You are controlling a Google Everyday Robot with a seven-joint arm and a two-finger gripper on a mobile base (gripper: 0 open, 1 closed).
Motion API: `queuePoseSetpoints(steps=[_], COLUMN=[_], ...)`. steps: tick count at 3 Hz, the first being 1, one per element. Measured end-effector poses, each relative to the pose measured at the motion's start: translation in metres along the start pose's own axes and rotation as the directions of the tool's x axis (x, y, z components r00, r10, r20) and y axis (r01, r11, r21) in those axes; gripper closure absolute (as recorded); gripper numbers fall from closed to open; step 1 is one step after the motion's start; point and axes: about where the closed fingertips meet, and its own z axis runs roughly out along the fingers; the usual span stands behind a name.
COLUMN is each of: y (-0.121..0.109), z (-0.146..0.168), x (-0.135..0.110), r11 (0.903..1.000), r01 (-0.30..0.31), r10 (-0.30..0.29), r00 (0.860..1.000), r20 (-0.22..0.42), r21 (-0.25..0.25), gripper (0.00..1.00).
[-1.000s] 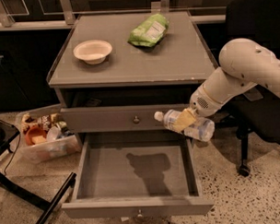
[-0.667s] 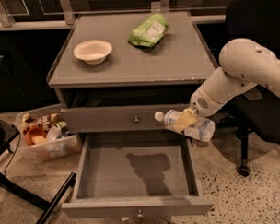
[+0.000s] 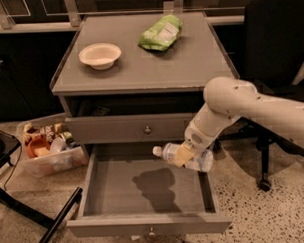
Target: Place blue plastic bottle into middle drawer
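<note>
The blue plastic bottle is a small clear bottle with a white cap, lying on its side in the air, cap to the left. My gripper is shut on its middle and holds it above the right part of the open middle drawer. The drawer is pulled out, with a plain grey floor and a small knob on its front. The bottle's shadow falls on the drawer floor. The white arm comes in from the right.
The cabinet top holds a white bowl and a green snack bag. A closed knobbed drawer front sits above the open drawer. A clear bin of odds stands left; a black office chair stands right.
The view has not shifted. The arm and bottle have moved left, from beside the drawer's right rim to over its right part.
</note>
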Motion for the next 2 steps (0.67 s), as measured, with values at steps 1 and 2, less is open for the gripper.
queuePoseSetpoints(steps=[1,2], y=[-0.003,-0.018], z=[0.069,0.134], x=[0.009,0.010], r11=[0.9979,0.9943], r01=[0.064,0.094], r10=[-0.064,-0.092], r00=[0.997,0.995], r20=[-0.042,-0.036], r21=[0.007,0.051], gripper=[1.00,1.00])
